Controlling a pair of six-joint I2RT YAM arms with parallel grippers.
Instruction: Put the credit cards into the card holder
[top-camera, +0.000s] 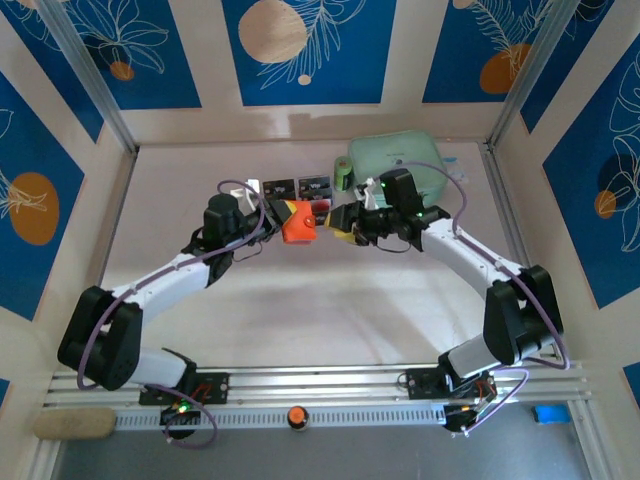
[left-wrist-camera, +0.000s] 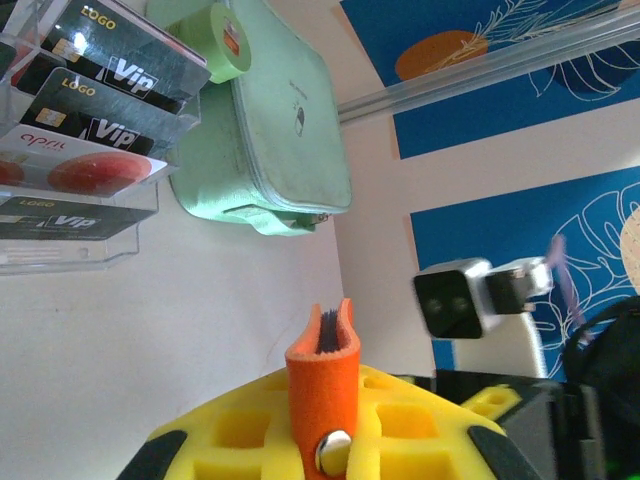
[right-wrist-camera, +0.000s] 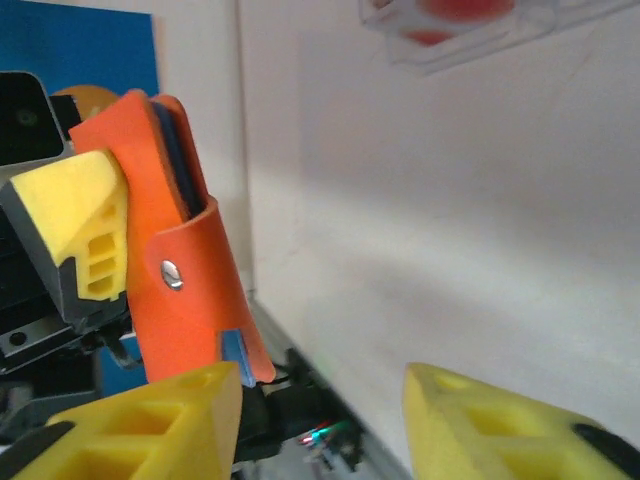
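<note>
We are gripping the card holder (top-camera: 298, 224) in our left claw (top-camera: 284, 213); our right claw (right-wrist-camera: 320, 415), gaping wide, is hovering just beside it.

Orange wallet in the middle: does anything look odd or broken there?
Nothing damaged or spilled. The small orange folding wallet is clamped, leaning, in the left pincer; the black-and-white cards sit neatly in their clear plastic stand.

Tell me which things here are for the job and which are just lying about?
For the job: card holder, cards.
Lying about: mint pouch, green roll.
</note>
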